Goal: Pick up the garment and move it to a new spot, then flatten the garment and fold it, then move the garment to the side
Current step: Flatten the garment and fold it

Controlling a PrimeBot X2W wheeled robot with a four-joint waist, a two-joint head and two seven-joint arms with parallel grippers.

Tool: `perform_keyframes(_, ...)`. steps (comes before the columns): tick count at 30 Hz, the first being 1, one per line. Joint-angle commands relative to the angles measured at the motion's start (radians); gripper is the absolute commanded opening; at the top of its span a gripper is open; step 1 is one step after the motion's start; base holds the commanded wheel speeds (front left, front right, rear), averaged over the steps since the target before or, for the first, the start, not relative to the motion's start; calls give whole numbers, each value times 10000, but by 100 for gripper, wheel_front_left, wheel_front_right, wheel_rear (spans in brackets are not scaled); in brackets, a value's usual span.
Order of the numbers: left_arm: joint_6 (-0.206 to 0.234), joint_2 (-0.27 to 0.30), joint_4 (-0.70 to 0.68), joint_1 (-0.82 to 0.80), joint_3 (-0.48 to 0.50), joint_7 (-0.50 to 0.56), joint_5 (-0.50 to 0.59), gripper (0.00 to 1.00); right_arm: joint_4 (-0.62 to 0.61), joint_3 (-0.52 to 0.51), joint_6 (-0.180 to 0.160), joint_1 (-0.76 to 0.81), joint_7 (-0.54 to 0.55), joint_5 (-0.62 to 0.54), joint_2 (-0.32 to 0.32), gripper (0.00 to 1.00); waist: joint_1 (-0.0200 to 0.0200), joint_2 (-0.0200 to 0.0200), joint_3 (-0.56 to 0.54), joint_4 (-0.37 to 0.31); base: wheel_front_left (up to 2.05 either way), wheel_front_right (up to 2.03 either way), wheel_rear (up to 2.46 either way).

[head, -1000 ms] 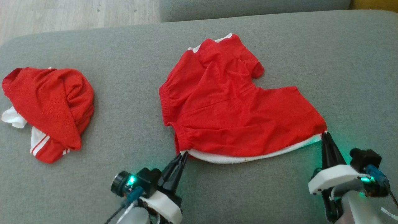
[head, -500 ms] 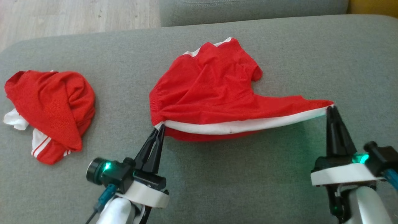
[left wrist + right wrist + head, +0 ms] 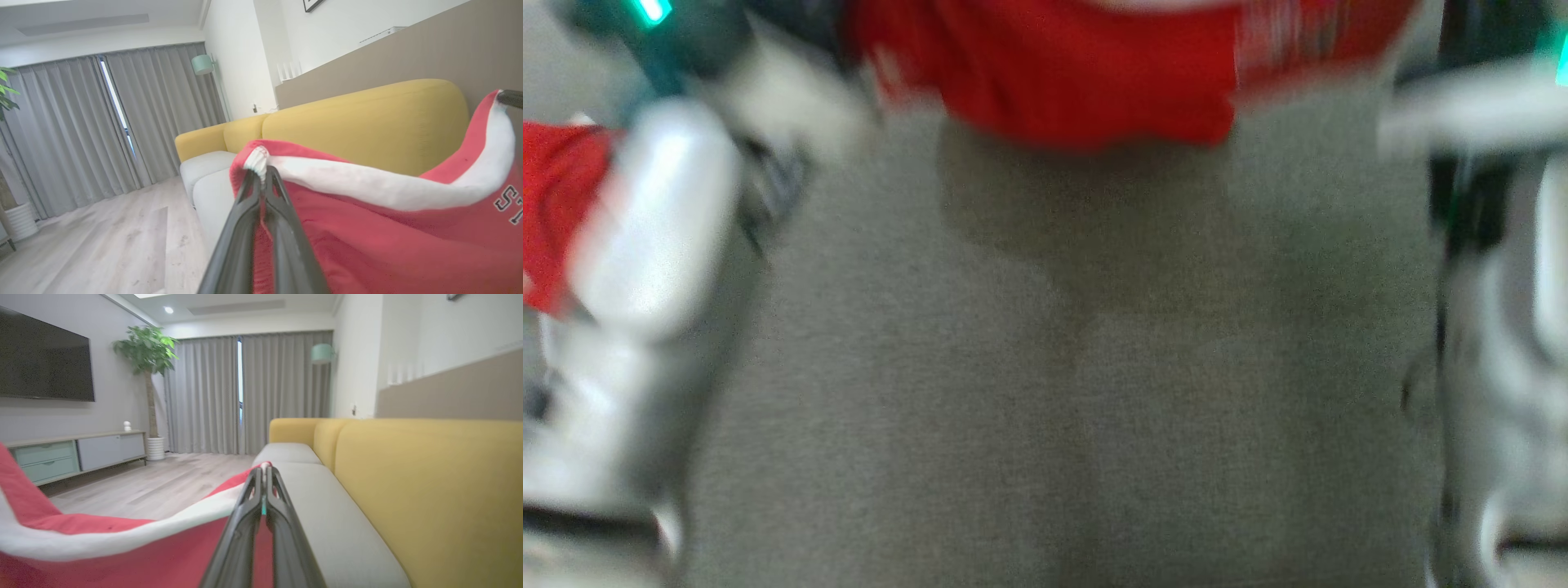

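Note:
The garment [image 3: 1078,73] is red with a white hem and hangs at the top of the blurred head view, above the grey cushion [image 3: 1013,408]. In the left wrist view my left gripper [image 3: 261,171] is shut on one corner of the white hem, and the garment [image 3: 367,245] sags to the right toward the other arm's dark fingertip [image 3: 510,98]. My right gripper [image 3: 264,469] is shut on the opposite hem corner, with the garment [image 3: 122,547] drooping to its left. My pale forearms [image 3: 654,212] flank the cloth in the head view.
A second red garment [image 3: 556,188] lies at the cushion's left edge, partly behind my left forearm. A yellow sofa back [image 3: 429,477] runs along the far side. Wooden floor [image 3: 102,237], grey curtains and a TV cabinet [image 3: 73,453] lie beyond.
Both grippers have raised the hem, lifting the garment off the cushion. The head camera has moved, and its picture is now blurred and closer to the cushion.

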Motion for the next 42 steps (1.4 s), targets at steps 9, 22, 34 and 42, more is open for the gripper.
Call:
perform_keyframes(9,-56,1826,2965,-6184,-447,240,-1158,0,3920,373,-7,-6706,-316,-153,1,0,-3,0,2223,-1252,0,0,0)
perform_keyframes(22,-58,1237,5684,-8101,-681,-1686,-1243,0,6488,-651,-7,-8314,-1894,-1411,29,0,-3,0,2746,-1121,0,0,0)
perform_keyframes(34,-59,863,5105,-3796,-1826,-1695,-2413,0,8848,1039,-7,-5616,-1898,-1240,-619,0,-3,0,1832,-330,0,0,0)
perform_keyframes(42,-59,1303,4471,-1143,-3563,-1695,-3659,0,9936,3282,-7,-3839,-1874,354,-1443,0,-3,0,387,8,0,0,0)
